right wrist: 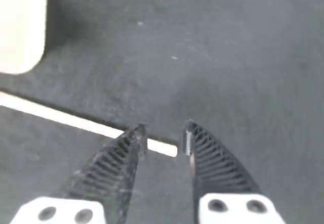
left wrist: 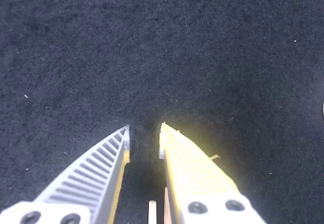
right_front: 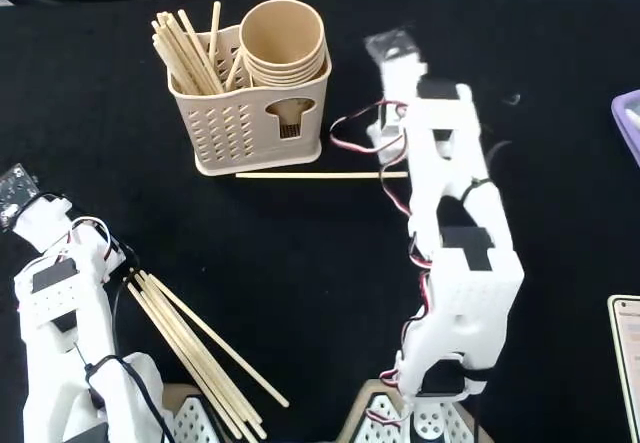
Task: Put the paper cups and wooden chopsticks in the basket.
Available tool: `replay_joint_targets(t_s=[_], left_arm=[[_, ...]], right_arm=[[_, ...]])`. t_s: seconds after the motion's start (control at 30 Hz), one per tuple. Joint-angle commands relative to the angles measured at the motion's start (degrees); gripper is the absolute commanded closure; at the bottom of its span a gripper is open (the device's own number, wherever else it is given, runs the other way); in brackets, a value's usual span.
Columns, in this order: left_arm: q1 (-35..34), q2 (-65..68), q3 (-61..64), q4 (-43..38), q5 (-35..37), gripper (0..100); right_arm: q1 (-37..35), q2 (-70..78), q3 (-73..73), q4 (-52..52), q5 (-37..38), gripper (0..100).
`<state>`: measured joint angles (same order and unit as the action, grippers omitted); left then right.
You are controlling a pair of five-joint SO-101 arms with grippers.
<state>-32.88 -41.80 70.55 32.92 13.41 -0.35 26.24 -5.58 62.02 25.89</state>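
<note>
Clearing loose chopsticks off the black counter (right_front: 330, 293) looks to be the step in hand. The paper cups (right_front: 283, 38) already stand stacked in the basket (right_front: 235, 128), with a handful of upright sticks (right_front: 185, 53) in the compartment beside them.

At the near left, a bundle of wooden chopsticks (right_front: 195, 348) lies fanned out on the counter, its upper ends just beside the left arm (right_front: 60, 303). The left tool (left wrist: 144, 130) is narrowly spread, its tips apart over bare cloth with nothing between them. Two stick ends (left wrist: 152, 211) show far back between its jaws, and I cannot tell whether it bears on them.

The basket sits toward the far side, left of centre. A single chopstick (right_front: 310, 174) lies flat just beside its base, running along its front face and out to the right.

At that right end is the right tool (right wrist: 164, 130), spread, with the single chopstick (right wrist: 61, 117) running crosswise under its left jaw, its end in the gap, and not yet pressed on it. This is probably the stick being dealt with first.

The next move calls for pressing the right tool together on the stick and lifting it clear. It would then tip toward upright and travel left, to drop in among the sticks rather than onto the cups. A hold so near the tip gives the long stick leverage to swivel, so a firm pinch and a slow lift seem wise.
</note>
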Motion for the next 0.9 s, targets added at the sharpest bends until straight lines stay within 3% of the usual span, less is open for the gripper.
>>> replay_joint_targets(t_s=[0.0,0.2,0.6,0.87], left_arm=[[-0.40,-1.23,-0.40,-0.79,0.44,89],[-0.40,-1.23,-0.40,-0.79,0.44,89],[-0.40,-1.23,-0.40,-0.88,0.44,89],[-0.40,-1.23,-0.40,-0.88,0.44,89]], right_arm=[[-1.76,-3.91,2.77,-5.45,8.79,87.0],[-2.29,-4.35,8.66,-7.21,13.71,87.0],[-5.01,-12.53,16.57,6.07,15.65,86.8],[-10.99,-31.34,41.80,-4.75,18.02,86.8]])
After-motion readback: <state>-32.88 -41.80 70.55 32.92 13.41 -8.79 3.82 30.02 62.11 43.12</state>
